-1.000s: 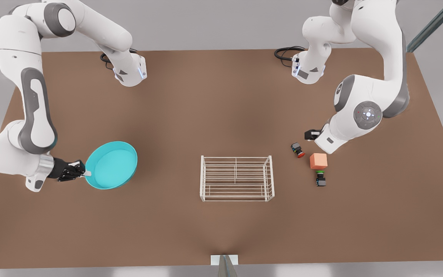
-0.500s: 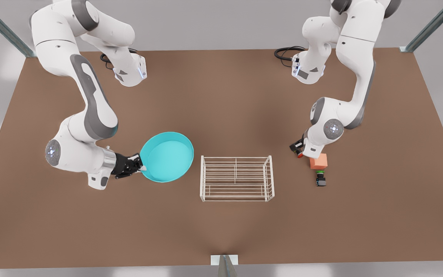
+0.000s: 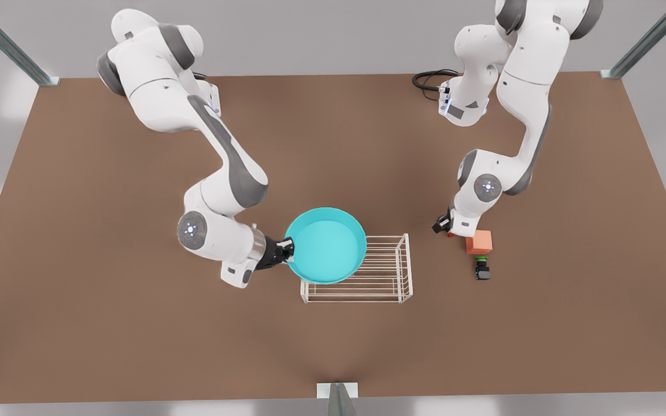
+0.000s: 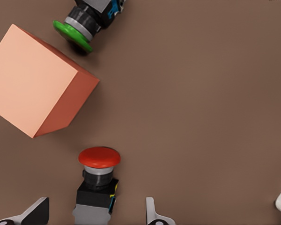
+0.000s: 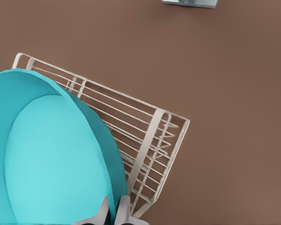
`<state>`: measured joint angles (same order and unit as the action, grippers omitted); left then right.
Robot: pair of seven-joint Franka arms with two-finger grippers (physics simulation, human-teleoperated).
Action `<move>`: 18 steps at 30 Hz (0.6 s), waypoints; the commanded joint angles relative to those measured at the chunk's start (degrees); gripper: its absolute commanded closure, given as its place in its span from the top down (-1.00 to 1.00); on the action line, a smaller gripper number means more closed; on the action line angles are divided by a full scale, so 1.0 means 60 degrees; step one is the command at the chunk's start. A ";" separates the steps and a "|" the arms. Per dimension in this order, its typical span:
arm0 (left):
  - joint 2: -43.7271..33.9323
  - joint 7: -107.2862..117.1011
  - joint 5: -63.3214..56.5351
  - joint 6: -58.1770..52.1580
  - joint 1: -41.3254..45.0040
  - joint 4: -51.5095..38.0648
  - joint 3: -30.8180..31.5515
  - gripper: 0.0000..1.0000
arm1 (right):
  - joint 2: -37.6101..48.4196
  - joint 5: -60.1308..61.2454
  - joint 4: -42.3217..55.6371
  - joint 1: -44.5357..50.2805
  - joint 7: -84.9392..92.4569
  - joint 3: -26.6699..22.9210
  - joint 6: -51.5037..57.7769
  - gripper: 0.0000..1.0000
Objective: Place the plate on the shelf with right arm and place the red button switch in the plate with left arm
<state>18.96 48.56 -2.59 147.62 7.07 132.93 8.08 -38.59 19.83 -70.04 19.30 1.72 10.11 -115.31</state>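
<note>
Worktop (image 3: 107, 323) of brown board carries everything here. Largest on it is the shelf (image 3: 385, 283), a white wire rack near the middle. The plate (image 3: 326, 245) hangs over the rack's end toward the front view's left, pinched at its rim by the right hand (image 3: 287, 249), whose fingers (image 5: 124, 206) are clamped together on that edge. A grip on the rim alone lets a wide dish droop or twist; set down this far off centre, it could tip off the end bars or slide across the thin wires, and a low approach might knock the rack along the board.

Over at the front view's right, the orange cube (image 4: 35, 82) sits just beside the red button switch (image 4: 97, 183), with the green button switch (image 4: 82, 26) beyond the cube. The left hand (image 4: 91, 213) straddles the red switch's black body, fingers (image 4: 152, 213) apart and not yet touching it. The body is small, so an uneven close could squirt it sideways into the cube, or roll it on its round cap
</note>
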 commanded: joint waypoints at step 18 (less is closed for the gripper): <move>0.0576 0.1224 -0.0550 0.0988 -0.0006 0.0096 -0.0029 0.51 | -0.1068 -0.0155 0.0731 0.1252 -0.5194 -0.0351 -0.1831 -0.60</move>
<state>22.41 52.97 -5.57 153.10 7.02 133.53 7.91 -45.09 19.46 -65.65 26.74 -16.65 7.98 -124.48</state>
